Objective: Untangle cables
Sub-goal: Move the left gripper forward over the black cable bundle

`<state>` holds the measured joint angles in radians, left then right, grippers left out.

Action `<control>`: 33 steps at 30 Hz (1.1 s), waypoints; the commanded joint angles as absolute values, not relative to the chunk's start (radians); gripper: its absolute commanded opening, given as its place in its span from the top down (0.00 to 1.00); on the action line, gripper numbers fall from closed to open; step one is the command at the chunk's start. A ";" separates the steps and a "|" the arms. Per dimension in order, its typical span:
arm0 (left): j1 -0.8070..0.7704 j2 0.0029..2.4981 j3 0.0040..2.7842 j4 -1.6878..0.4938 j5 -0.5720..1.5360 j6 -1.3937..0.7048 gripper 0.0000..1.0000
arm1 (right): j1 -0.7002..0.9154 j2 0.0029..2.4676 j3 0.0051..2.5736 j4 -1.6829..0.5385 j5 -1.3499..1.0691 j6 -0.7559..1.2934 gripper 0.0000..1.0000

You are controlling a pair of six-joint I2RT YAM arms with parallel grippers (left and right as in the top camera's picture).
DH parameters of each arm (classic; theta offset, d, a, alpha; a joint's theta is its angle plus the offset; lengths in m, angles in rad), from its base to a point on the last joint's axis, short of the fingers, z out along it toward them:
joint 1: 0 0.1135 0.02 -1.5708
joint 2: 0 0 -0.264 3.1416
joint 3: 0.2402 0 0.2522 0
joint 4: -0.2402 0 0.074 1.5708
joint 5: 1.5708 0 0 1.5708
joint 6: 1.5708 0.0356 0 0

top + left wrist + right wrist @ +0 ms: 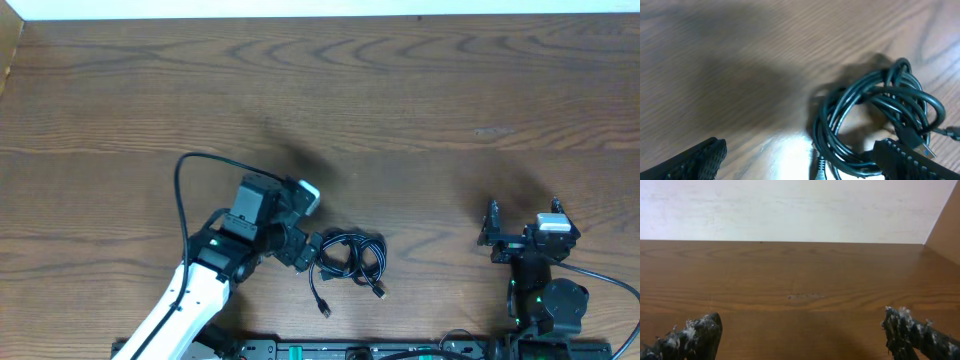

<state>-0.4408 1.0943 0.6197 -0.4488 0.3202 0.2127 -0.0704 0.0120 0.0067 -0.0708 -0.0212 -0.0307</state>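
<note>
Left gripper wide open, empty, one finger well above the bunched cables on the table. Right gripper wide open, empty, well apart.

One bunched coil of thin black cables near the centre, count of cords inside it unclear, two plug ends on its near side, left plug and right plug, two grippers, left gripper and right gripper, one wooden table
</note>
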 commanded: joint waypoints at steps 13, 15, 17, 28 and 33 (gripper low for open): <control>-0.450 1.099 0.644 -0.551 0.413 0.189 0.02 | -0.065 0.006 0.006 -0.076 -0.010 -0.039 0.01; -0.450 1.100 0.644 -0.593 0.410 0.190 0.02 | -0.065 0.006 0.006 -0.076 -0.010 -0.039 0.01; -0.450 1.106 0.644 -0.638 0.408 0.208 0.02 | -0.065 0.011 0.006 -0.076 -0.010 -0.039 0.01; -0.450 1.176 0.644 -0.706 0.408 0.255 0.02 | -0.065 0.013 0.006 -0.076 -0.010 -0.039 0.01; -0.451 1.200 0.644 -0.699 0.408 0.254 0.02 | -0.065 0.013 0.006 -0.076 -0.010 -0.039 0.01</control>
